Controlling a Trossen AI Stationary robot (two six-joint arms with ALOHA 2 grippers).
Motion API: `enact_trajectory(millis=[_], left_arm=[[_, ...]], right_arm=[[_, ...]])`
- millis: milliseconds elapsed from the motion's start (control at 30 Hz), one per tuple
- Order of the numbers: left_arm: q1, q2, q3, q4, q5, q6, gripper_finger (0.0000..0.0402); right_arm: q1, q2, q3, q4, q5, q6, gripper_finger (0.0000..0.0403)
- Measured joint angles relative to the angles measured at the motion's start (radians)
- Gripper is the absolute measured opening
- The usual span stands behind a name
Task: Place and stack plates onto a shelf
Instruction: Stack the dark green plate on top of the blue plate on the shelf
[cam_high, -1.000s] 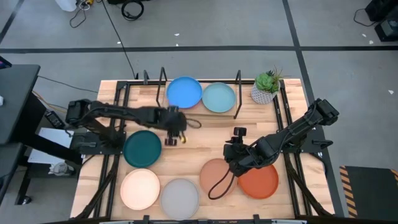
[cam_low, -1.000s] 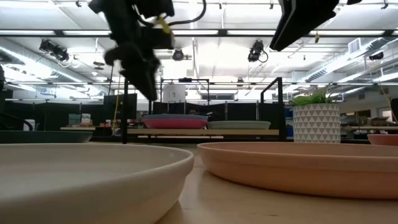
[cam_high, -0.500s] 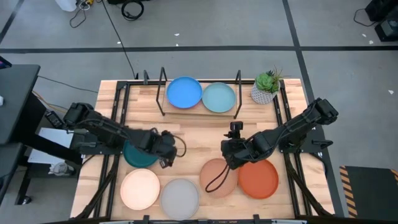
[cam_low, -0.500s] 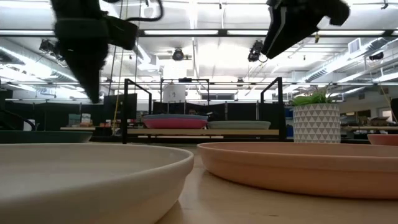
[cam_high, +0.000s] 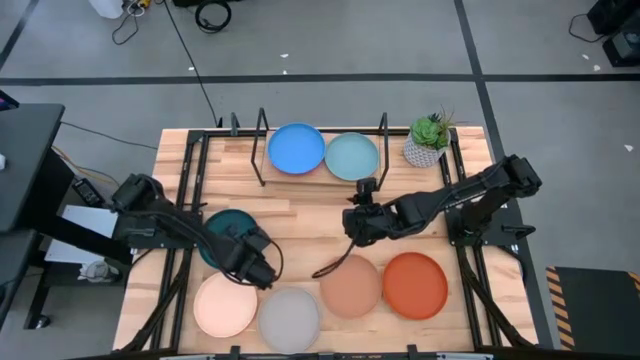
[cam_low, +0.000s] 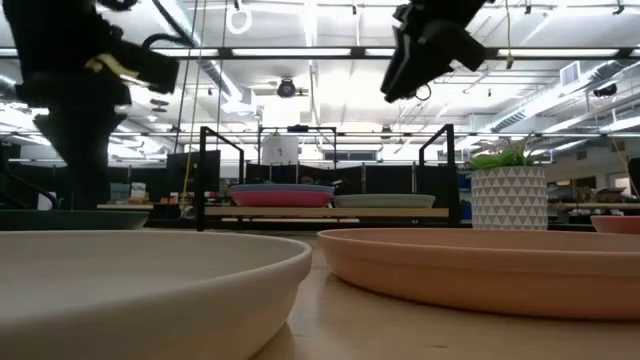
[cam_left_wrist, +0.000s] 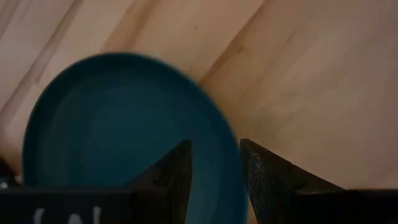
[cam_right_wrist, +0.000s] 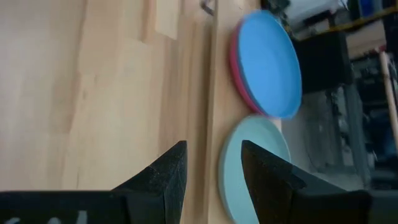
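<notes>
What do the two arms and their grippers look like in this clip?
Both arms are dark, jointed links with black cables looping off them. The left gripper and right gripper each end in two matte black, wedge-shaped fingers. White lettering shows on the left gripper's body.

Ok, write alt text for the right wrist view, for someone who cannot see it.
The right gripper, its jaws open and empty, points across bare wooden tabletop toward the shelf. On the shelf's board a blue plate lies stacked on a magenta plate, and a light blue plate sits beside them.
</notes>
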Motion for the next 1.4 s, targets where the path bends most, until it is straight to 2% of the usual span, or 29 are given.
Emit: enact_trajectory(millis=[400, 600, 833, 1033, 1233, 1400], left_arm=[[-0.013, 0.035, 0.0, 0.004, 0.01, -0.078, 0.0141], [-0.012, 0.035, 0.0, 0.006, 0.071, -0.105, 0.0142], [-0.022, 0.035, 0.0, 0.029, 0.098, -0.143, 0.0142], [-0.02, 0.035, 0.0, 0.04, 0.126, -0.161, 0.0142], [-0.019, 0.035, 0.0, 0.039, 0.099, -0.197, 0.0142], [-0.02, 0.035, 0.0, 0.04, 0.1, -0.208, 0.0142]], right_arm=[[-0.089, 0.0, -0.01, 0.153, -0.191, -0.145, 0.0158], [-0.133, 0.0, -0.016, 0.242, -0.209, -0.275, 0.0158], [-0.199, 0.0, -0.016, 0.364, -0.371, -0.372, 0.0158], [-0.241, 0.0, -0.016, 0.42, -0.378, -0.459, 0.0158], [-0.278, 0.0, -0.016, 0.457, -0.491, -0.476, 0.0158], [-0.296, 0.0, -0.016, 0.484, -0.505, -0.507, 0.0158]])
